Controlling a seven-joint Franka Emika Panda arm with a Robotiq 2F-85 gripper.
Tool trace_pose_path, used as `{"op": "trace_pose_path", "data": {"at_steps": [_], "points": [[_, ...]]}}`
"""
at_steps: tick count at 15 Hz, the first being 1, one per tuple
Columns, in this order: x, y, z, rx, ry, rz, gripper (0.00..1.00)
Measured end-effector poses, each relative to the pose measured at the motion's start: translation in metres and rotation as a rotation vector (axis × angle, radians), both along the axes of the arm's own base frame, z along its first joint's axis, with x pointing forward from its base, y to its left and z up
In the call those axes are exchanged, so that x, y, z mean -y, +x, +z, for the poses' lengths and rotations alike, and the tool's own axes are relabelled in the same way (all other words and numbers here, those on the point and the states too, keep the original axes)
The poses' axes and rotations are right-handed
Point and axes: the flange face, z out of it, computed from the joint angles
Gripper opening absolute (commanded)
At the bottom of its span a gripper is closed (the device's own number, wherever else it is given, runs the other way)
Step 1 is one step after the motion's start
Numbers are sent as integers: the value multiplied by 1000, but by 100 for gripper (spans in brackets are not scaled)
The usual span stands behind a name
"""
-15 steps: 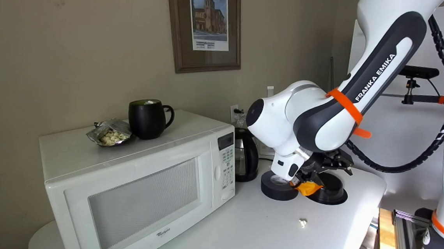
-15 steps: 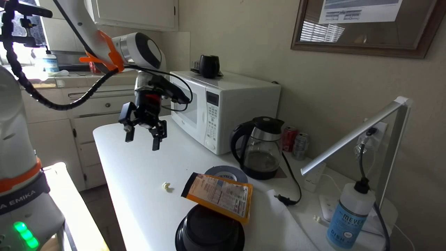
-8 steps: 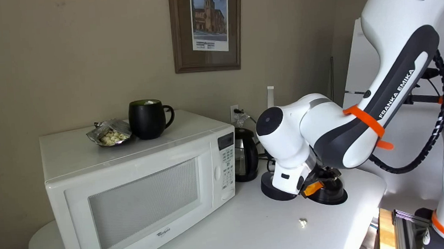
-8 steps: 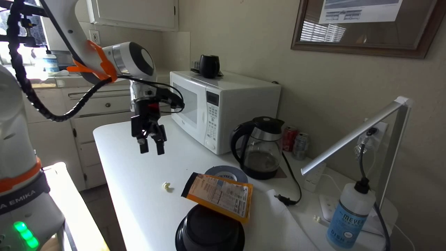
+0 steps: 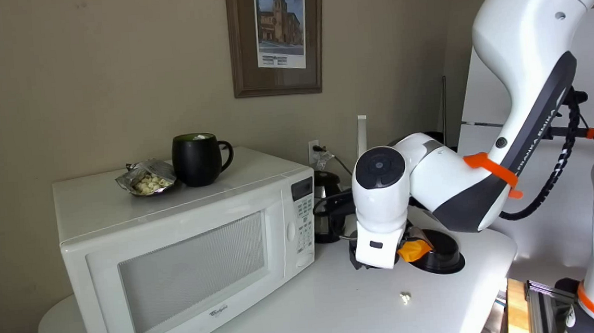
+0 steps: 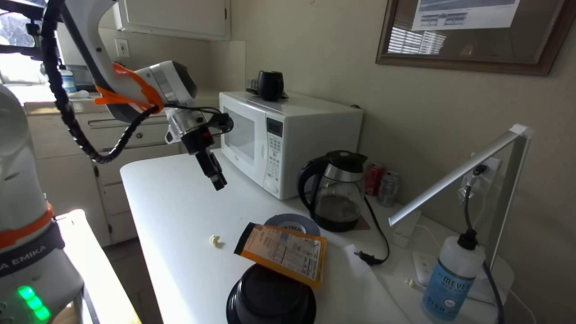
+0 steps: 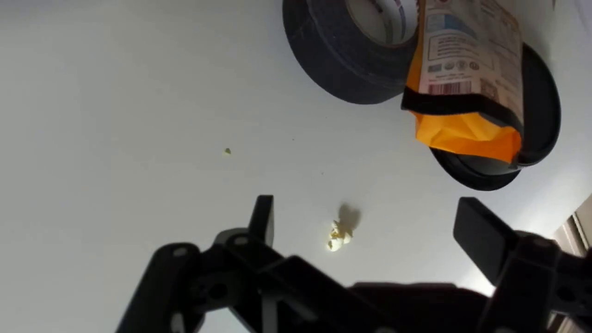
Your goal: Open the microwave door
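Note:
The white microwave (image 5: 305,234) stands on the white table in both exterior views (image 6: 321,144). Its microwave door (image 5: 194,273) is shut flush with the face, and the greyish window also shows in an exterior view (image 6: 240,135). My gripper (image 6: 219,181) hangs over the table in front of the microwave, apart from the door, its fingers pointing down at a slant. In an exterior view the wrist hides most of it. In the wrist view my gripper (image 7: 370,222) is open with nothing between its fingers. The microwave is out of the wrist view.
A kettle (image 6: 339,193) stands beside the microwave. A tape roll (image 7: 351,60), an orange pouch (image 7: 467,134) and an upturned black bowl (image 6: 272,297) lie nearby. A popcorn piece (image 7: 339,237) lies below the gripper. A black mug (image 5: 197,160) and an opened popcorn bag (image 5: 146,179) sit on the microwave.
The arm has lowered a little and the wrist has turned, so the fingers show edge-on and tilted in an exterior view. The microwave door has not moved.

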Motion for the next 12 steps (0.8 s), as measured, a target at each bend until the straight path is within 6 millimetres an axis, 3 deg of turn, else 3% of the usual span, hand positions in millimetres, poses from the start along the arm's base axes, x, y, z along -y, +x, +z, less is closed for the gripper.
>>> {"op": "trace_pose_path", "data": {"at_steps": [4, 12], "points": [[-6, 4, -5, 34, 74, 191, 100], [-5, 4, -7, 28, 82, 212, 100]]}}
